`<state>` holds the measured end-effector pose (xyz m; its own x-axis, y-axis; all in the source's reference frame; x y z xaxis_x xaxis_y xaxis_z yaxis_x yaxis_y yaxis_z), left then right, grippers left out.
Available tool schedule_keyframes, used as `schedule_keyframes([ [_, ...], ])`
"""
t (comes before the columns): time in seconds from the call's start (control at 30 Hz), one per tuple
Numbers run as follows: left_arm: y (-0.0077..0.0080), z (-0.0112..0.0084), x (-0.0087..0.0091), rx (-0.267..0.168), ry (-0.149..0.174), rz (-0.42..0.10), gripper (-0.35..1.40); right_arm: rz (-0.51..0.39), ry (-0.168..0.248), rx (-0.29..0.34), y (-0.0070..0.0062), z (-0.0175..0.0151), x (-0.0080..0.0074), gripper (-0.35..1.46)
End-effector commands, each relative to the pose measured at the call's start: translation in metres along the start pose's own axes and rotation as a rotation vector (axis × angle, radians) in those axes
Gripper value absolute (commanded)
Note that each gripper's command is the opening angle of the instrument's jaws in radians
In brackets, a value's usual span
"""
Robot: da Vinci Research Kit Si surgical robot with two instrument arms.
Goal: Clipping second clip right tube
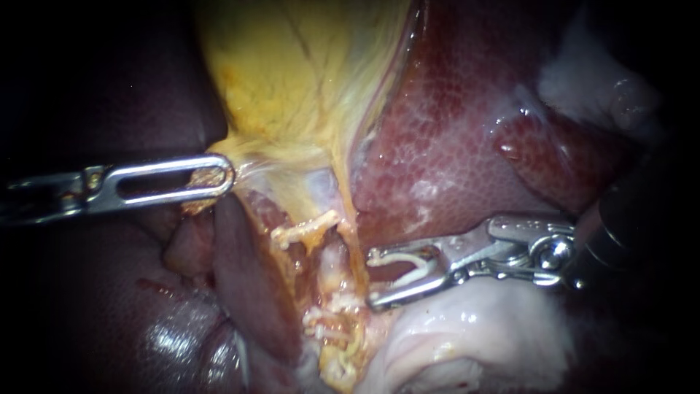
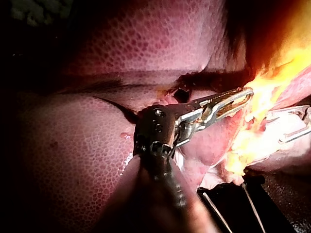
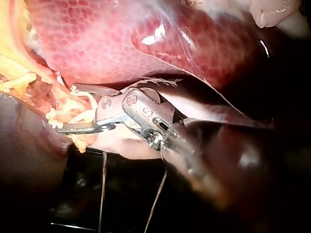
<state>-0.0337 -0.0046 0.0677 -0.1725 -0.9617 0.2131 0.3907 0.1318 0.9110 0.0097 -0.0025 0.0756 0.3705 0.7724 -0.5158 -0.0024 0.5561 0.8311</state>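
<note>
Right tool (image 1: 372, 278) reaches in from the right, almost level, its jaws spread wide yet gripping a white clip (image 1: 408, 264) from both sides. The tips stand just beside the pale tube (image 1: 334, 264), apart from it, below the yellow gallbladder (image 1: 292, 73). Left tool (image 1: 222, 177) lies level from the left, jaws clamped on the gallbladder's lower edge, drawn sideways. Liver (image 1: 452, 131) lies behind.
</note>
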Motion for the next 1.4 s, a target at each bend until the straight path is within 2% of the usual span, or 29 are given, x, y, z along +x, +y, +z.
schedule_keyframes([
  [0.03, 0.0000, 0.0000, 0.0000, 0.000, 0.000, 0.000, -0.35, -0.006, 0.002, -0.005, 0.0002, 0.0000, -0.0001, 0.59],
  [0.17, 0.0000, 0.0000, 0.0000, 0.000, 0.000, 0.000, -0.35, -0.004, 0.004, -0.010, 0.0009, 0.0001, 0.0001, 0.59],
  [0.37, 0.0000, 0.0001, 0.0000, 0.000, 0.000, 0.000, -0.35, -0.009, 0.009, -0.021, 0.0015, 0.0021, 0.0004, 0.59],
  [0.53, 0.0000, 0.0001, 0.0000, 0.000, 0.000, 0.000, -0.35, -0.018, 0.013, -0.028, 0.0010, 0.0045, -0.0005, 0.60],
  [0.63, 0.0000, 0.0001, 0.0000, 0.000, 0.000, 0.000, -0.35, -0.027, 0.000, -0.007, 0.0004, 0.0055, -0.0014, 0.60],
  [0.83, 0.0000, 0.0000, 0.0000, 0.000, 0.000, 0.000, -0.35, -0.034, -0.012, 0.010, 0.0002, 0.0063, -0.0030, 0.60],
  [1.2, 0.0000, 0.0000, 0.0000, 0.000, 0.000, 0.000, -0.35, -0.026, 0.007, 0.009, 0.0005, 0.0080, -0.0025, 0.56],
  [1.23, 0.0000, 0.0000, 0.0000, 0.000, 0.000, 0.000, -0.35, -0.026, 0.007, 0.009, 0.0005, 0.0080, -0.0025, 0.52],
  [1.27, 0.0000, 0.0000, 0.0000, 0.000, 0.000, 0.000, -0.35, -0.027, 0.007, 0.010, 0.0005, 0.0078, -0.0026, 0.39],
  [1.33, 0.0000, 0.0001, 0.0000, 0.000, 0.000, 0.000, -0.35, -0.029, -0.024, 0.070, 0.0004, 0.0071, -0.0028, -0.03],
  [1.37, 0.0000, 0.0001, 0.0000, 0.000, 0.000, 0.000, -0.35, -0.029, -0.044, 0.082, 0.0005, 0.0068, -0.0028, -0.31],
  [1.4, -0.0001, 0.0001, 0.0000, 0.000, 0.000, 0.000, -0.35, -0.030, -0.048, 0.071, 0.0006, 0.0066, -0.0029, -0.35],
])
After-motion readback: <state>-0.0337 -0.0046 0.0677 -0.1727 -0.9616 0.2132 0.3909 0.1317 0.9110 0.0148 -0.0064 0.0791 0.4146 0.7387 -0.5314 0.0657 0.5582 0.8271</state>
